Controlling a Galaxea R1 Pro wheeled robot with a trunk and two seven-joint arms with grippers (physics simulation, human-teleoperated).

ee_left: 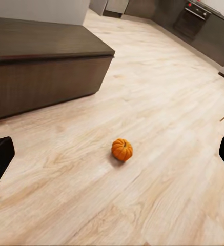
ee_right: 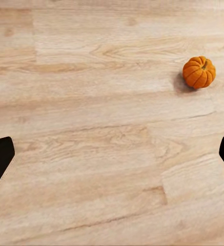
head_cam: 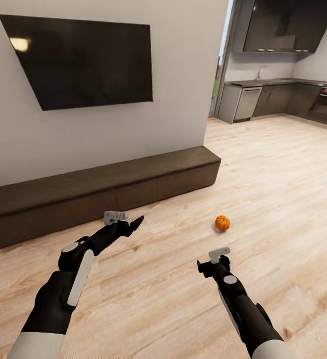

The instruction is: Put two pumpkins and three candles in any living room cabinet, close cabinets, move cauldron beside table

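A small, squat, ribbed orange pumpkin [head_cam: 222, 222] with a brownish stem spot lies alone on the pale wood-plank floor [head_cam: 283, 164], out in the open in front of the right end of the long, low dark-brown wooden cabinet [head_cam: 98, 192] and well apart from it. The cabinet runs along the white wall beneath a flat black wall-mounted screen [head_cam: 81, 60]; its matte, faintly grained front looks shut, with no drawer pulled out. Judging from this, the job seems to be at an early point: this pumpkin is not yet picked up or stowed, and the other pumpkin, the candles and the cauldron have yet to be dealt with as far as these pictures tell. The right hand [head_cam: 214, 264], black with a grey wrist fitting, hovers above the floor on the robot's side of the pumpkin, near it but not touching; its wrist view shows the dark fingertips [ee_right: 0, 159] spread wide apart, released and empty. The left hand [head_cam: 133, 223] sits well to the left of the pumpkin, closer to the cabinet, likewise spread and holding nothing. Beyond the cabinet's right end, a kitchen of smooth dark-grey cupboards [head_cam: 278, 97] opens up.
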